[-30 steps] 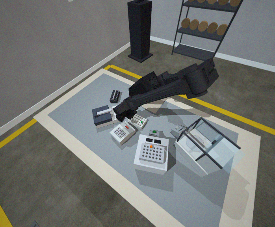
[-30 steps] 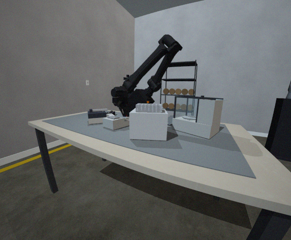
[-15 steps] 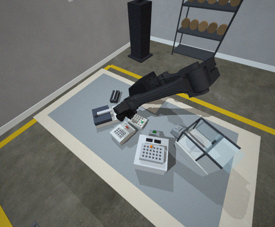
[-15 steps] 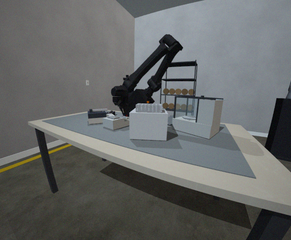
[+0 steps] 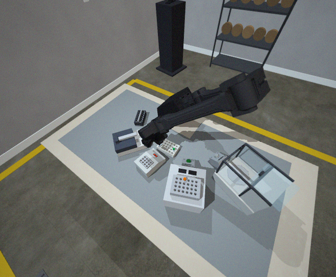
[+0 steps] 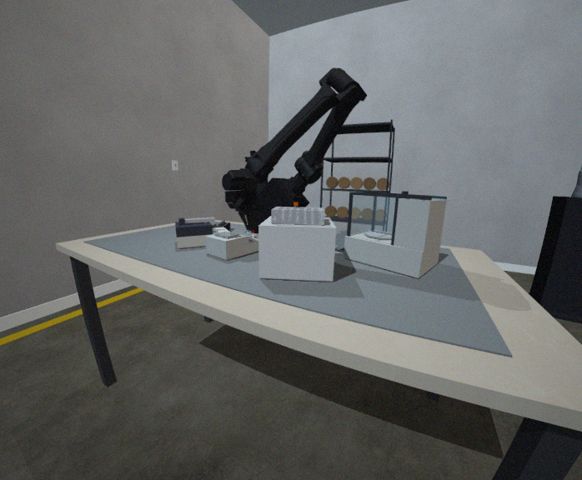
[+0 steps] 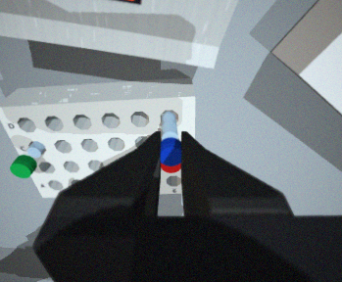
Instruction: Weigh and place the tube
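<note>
In the wrist view my gripper [image 7: 171, 141] is shut on tube A [image 7: 171, 149], which has a blue cap and a clear body. The tube hangs over the far right corner bore of the white tube rack RK [image 7: 100, 144], with its lower end at or just above that bore. A red-capped tube [image 7: 171, 167] stands in the bore just behind it, between my fingers. In the top view my gripper [image 5: 150, 139] sits low over the rack [image 5: 168, 146]. The balance [image 5: 249, 175] stands to the right, with its top pane slid outward. The dry block DB [image 5: 149, 161] has a red display.
A green-capped tube [image 7: 23, 166] stands at the rack's left side. The large white mixer block [image 5: 185, 188] holds an orange-capped tube. The dark spectrophotometer [image 5: 125, 141] and the magnet block [image 5: 140, 117] lie to the left. A small box with a green button [image 5: 188, 161] sits by the balance.
</note>
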You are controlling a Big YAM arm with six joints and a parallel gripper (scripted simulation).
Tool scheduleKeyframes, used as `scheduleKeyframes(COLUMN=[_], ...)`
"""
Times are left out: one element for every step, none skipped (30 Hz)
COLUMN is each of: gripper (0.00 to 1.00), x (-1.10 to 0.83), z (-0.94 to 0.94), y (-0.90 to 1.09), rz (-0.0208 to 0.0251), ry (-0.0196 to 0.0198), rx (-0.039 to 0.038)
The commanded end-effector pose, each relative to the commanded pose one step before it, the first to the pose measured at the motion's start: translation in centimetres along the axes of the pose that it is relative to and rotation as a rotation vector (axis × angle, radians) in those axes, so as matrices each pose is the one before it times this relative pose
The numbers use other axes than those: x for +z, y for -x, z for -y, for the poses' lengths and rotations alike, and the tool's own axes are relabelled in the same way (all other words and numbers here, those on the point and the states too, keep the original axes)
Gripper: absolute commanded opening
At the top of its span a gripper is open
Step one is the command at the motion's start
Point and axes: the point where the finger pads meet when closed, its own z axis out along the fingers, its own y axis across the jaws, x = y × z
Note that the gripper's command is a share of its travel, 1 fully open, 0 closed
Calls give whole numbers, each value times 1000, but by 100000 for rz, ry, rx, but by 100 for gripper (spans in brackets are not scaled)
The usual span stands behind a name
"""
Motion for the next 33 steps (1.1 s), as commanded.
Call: scheduleKeyframes(gripper=[9,9,9,9,9,9,9,9,9,9,9,9,9,9,9,9,9,9,9,9,9,9,9,9,9,9,9,9,9,9,9,9,9], x=[-1321,-45,-41,-47,-58,-63,-63,-55,-47,-37,-44,-58,-63,-64,0,0,-55,-52,-1,-1,0,0,27,6,2,2,2,3,3,3,3,0,0], z=[266,-11,-13,-8,1,2,2,-4,-9,-15,-9,-1,0,2,0,0,-4,0,-4,-3,-2,-1,17,3,0,1,1,1,1,2,2,0,0], y=[1550,-32,-57,-20,40,71,74,23,-20,-83,-42,40,68,72,0,0,17,7,4,5,5,6,-27,-2,4,4,4,4,4,4,4,0,0], rz=[3574,-41,-73,-29,41,81,85,23,-29,-106,-56,47,82,85,0,0,18,-1,1,1,1,1,-92,-21,-5,-7,-7,-8,-9,-10,-10,0,0], ry=[-462,19,24,3,-32,-30,-27,-7,8,26,4,-17,-16,-25,0,0,-2,-25,2,2,1,1,29,7,3,3,4,4,4,4,4,0,0], rx=[-1530,45,76,28,-48,-85,-88,-23,30,107,54,-49,-82,-87,0,0,-18,-6,0,0,0,0,96,22,6,8,8,9,10,11,11,0,0])
